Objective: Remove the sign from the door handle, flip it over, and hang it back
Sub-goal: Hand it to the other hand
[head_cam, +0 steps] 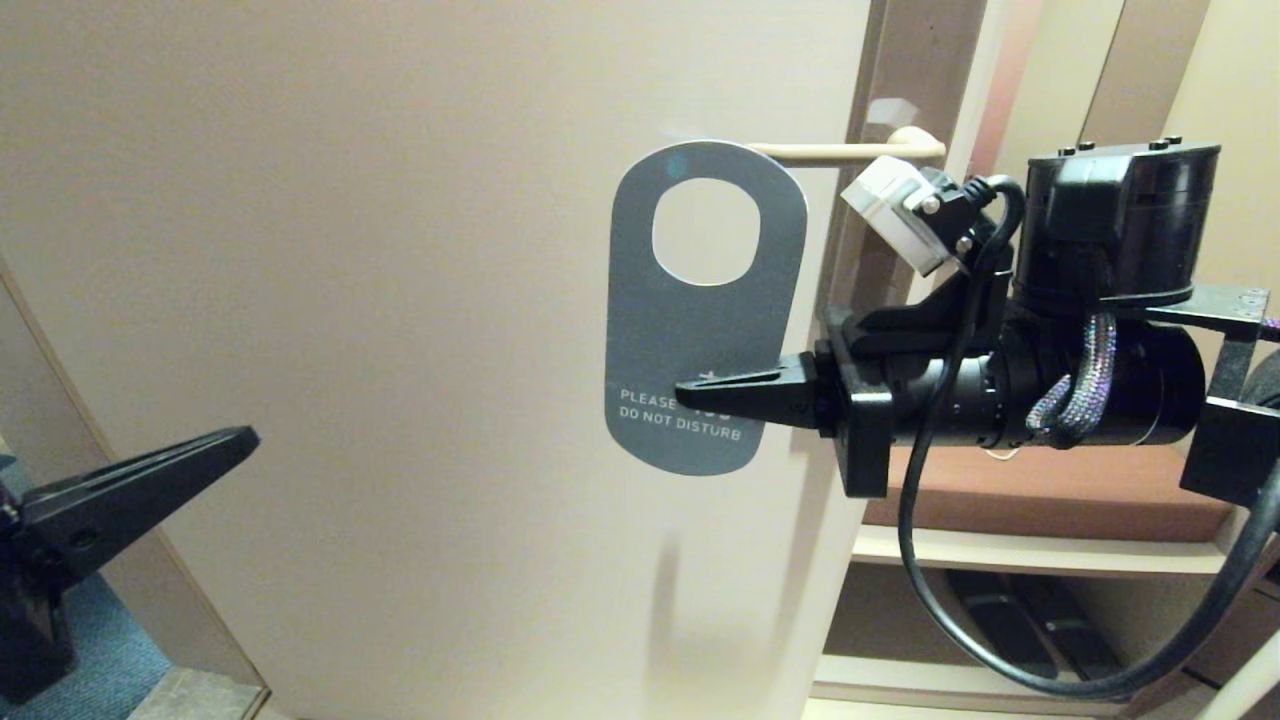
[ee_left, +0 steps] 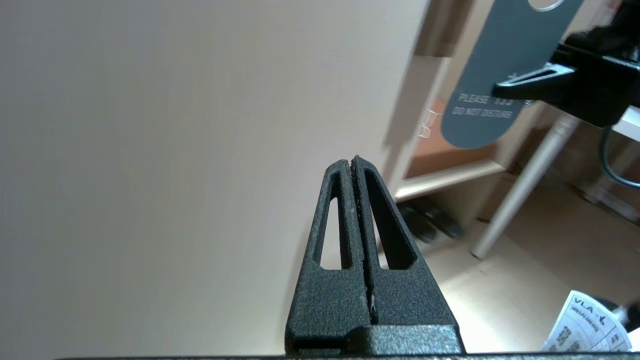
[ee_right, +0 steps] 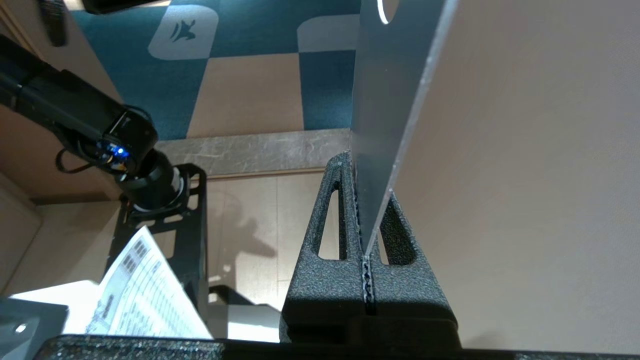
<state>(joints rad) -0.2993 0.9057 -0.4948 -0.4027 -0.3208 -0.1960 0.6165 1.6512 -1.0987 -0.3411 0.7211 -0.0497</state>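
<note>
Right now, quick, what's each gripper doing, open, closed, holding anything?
Left gripper: shut, holding nothing, low beside the door.
Right gripper: shut on the sign, pinching its lower edge by the lettering.

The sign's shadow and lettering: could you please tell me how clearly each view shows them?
Head view: the sign throws a soft shadow low on the door; its lettering is crisp, partly covered by the right gripper. Left wrist view: lettering softer but legible. Right wrist view: the sign is edge-on, no lettering visible.
</note>
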